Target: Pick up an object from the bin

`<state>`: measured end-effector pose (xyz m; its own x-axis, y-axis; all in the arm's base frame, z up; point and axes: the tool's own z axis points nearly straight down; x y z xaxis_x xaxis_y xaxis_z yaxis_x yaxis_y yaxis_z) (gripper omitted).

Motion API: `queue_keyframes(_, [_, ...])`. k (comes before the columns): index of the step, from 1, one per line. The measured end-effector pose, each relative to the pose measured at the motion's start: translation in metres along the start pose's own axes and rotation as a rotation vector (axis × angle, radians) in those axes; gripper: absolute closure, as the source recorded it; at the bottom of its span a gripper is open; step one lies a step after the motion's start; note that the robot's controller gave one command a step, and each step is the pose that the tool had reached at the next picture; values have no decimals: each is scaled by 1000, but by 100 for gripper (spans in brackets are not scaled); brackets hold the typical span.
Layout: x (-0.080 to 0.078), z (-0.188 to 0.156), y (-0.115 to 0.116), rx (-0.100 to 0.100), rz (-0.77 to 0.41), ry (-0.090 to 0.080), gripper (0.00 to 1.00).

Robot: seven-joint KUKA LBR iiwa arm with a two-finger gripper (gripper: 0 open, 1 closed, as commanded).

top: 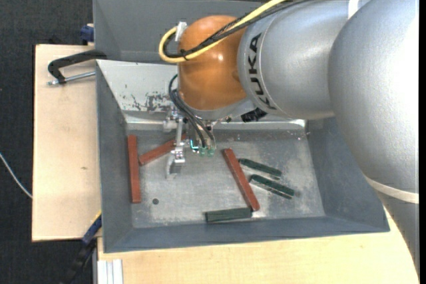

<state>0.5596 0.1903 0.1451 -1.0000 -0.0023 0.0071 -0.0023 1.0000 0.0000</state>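
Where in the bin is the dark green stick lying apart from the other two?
In the camera view, the dark green stick lies along the bin's lower wall, just left of the lower end of the slanted red-brown stick.

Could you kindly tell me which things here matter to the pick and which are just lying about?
In play:
gripper
short red stick, nearest the gripper
bin

Lying about:
left red stick
middle red stick
upper green stick
lower green stick
front green stick
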Motion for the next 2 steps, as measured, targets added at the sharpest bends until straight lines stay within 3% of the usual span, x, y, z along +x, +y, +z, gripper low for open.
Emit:
queue_keyframes(1, [-2,-4,-1,-2,2,-8,0])
queue_keyframes(2, [-14,37,-8,-5,10,-16,0])
